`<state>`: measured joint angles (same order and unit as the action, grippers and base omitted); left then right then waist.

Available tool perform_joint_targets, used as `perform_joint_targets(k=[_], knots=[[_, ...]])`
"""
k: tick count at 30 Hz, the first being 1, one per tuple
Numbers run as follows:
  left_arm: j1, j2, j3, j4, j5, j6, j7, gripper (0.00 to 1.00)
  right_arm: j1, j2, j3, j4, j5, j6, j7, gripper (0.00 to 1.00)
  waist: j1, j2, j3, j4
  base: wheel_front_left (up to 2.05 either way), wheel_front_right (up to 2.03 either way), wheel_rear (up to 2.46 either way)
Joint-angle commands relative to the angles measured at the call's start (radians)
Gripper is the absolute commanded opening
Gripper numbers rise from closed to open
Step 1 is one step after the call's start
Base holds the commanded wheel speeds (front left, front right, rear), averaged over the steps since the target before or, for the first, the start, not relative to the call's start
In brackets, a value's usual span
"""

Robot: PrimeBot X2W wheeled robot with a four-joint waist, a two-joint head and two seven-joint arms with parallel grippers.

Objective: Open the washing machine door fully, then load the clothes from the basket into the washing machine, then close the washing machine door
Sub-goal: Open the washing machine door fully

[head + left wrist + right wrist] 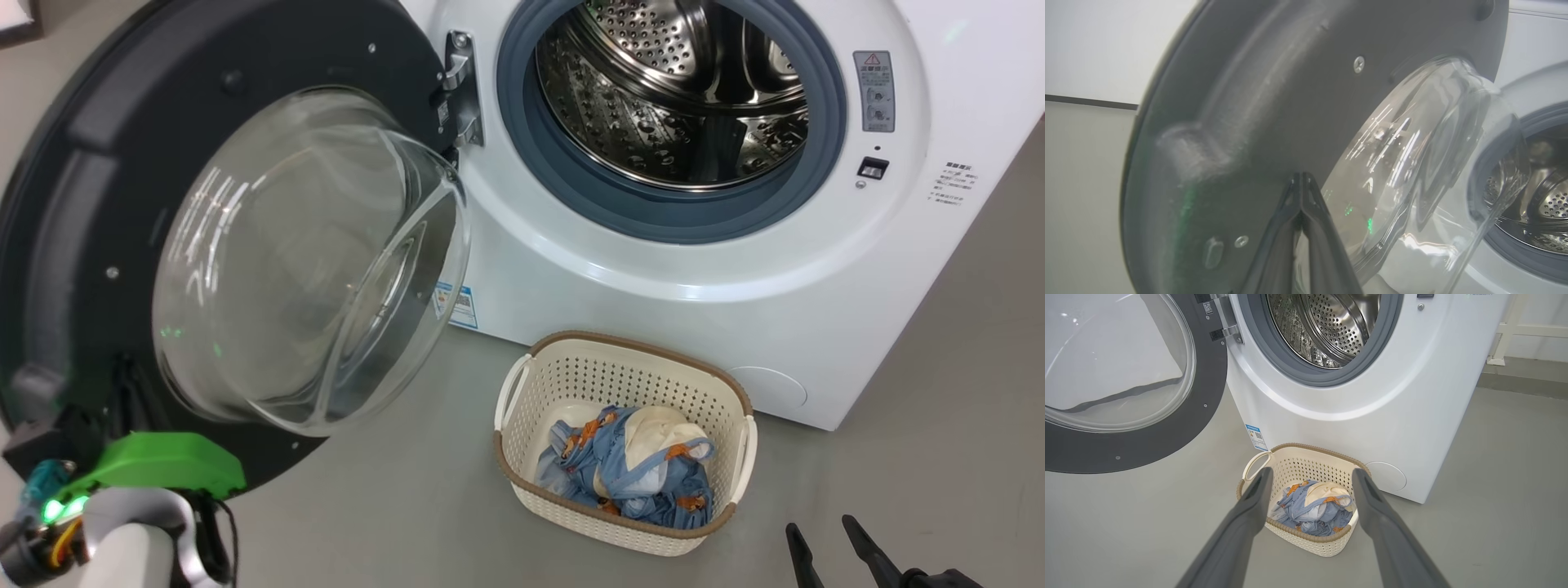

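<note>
Door point(98, 204) swung wide on hinge at left of washer point(653, 310). Dark grey inner face turned outward, clear glass bowl point(310, 261) bulging toward the drum side.

Round mouth of washer facing out: grey gasket point(522, 131), perforated steel drum point(669, 90), nothing seen inside.

Basket point(637, 343) on floor point(392, 506) just before washer's lower front. Cream, perforated, brown rim. Long axis roughly along washer's front, a handle at each end.

Clothes point(629, 478) bundled in basket: light blue with orange prints, cream piece on top.

Blue label point(457, 304) at washer's lower corner, grey sticker point(873, 90) with red warning triangle beside the mouth, small print further right. None of it legible.

Left pincer point(1300, 176) clenched, empty, tips at door's inner face beside bowl; contact not clear. Right pincer point(1312, 473) released, spread wide, above floor near basket, aimed at clothes.
</note>
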<state>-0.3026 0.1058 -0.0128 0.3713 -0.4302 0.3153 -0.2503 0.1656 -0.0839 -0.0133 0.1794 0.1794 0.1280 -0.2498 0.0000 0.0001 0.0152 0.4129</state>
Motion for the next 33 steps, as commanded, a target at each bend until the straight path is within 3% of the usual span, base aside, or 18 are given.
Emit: perform_joint_targets(k=[1, 9, 18, 20, 22, 23, 24, 25, 33], knots=[[-0.055, 0.041, 0.055, -0.001, 0.019, -0.006, -0.011, 0.00, -0.026, -0.014, 0.026, -0.018, 0.005, 0.003, -0.012, 0.98, 0.0000, -0.0001, -0.003, -0.002, 0.00, 0.00, 0.00], [-0.090, 0.026, 0.127, 0.080, 0.094, -0.063, -0.011, 0.00, -0.020, -0.011, 0.030, -0.011, 0.011, 0.003, -0.012, 0.98, 0.0000, -0.0001, -0.023, -0.007, 0.00, 0.00, 0.00], [0.014, -0.035, 0.181, -0.078, 0.105, -0.115, -0.011, 0.00, -0.024, -0.008, 0.048, -0.009, 0.016, 0.003, -0.012, 1.00, 0.0000, -0.0001, -0.050, -0.044, 0.00, 0.00, 0.00], [0.051, -0.043, 0.187, -0.136, 0.099, -0.122, -0.011, 0.38, -0.026, -0.008, 0.054, -0.011, 0.017, 0.003, -0.012, 1.00, 0.0000, -0.0001, -0.057, -0.060, 0.00, 0.00, 0.00], [0.091, -0.048, 0.185, -0.198, 0.102, -0.119, -0.011, 0.57, -0.027, -0.008, 0.060, -0.014, 0.018, 0.003, -0.012, 1.00, 0.0000, -0.0001, -0.063, -0.079, 0.00, 0.00, 0.00], [0.110, -0.050, 0.182, -0.231, 0.104, -0.115, -0.011, 0.81, -0.027, -0.008, 0.062, -0.015, 0.018, 0.003, -0.012, 1.00, 0.0000, -0.0001, -0.067, -0.089, 0.00, 0.00, 0.00], [0.110, -0.050, 0.182, -0.231, 0.104, -0.115, -0.011, 0.81, -0.027, -0.008, 0.062, -0.015, 0.018, 0.003, -0.012, 1.00, 0.0000, -0.0001, -0.067, -0.089, 0.00, 0.00, 0.00], [0.147, -0.052, 0.168, -0.302, 0.116, -0.108, -0.011, 1.00, -0.025, -0.008, 0.063, -0.018, 0.019, 0.003, -0.012, 1.00, 0.0000, -0.0001, -0.072, -0.110, 0.00, 0.00, 0.00], [0.262, -0.055, 0.071, -0.487, 0.161, -0.124, -0.011, 1.00, -0.028, -0.008, 0.075, -0.038, 0.014, 0.003, -0.012, 1.00, 0.0000, -0.0001, -0.079, -0.202, 0.00, 0.00, 0.00]])
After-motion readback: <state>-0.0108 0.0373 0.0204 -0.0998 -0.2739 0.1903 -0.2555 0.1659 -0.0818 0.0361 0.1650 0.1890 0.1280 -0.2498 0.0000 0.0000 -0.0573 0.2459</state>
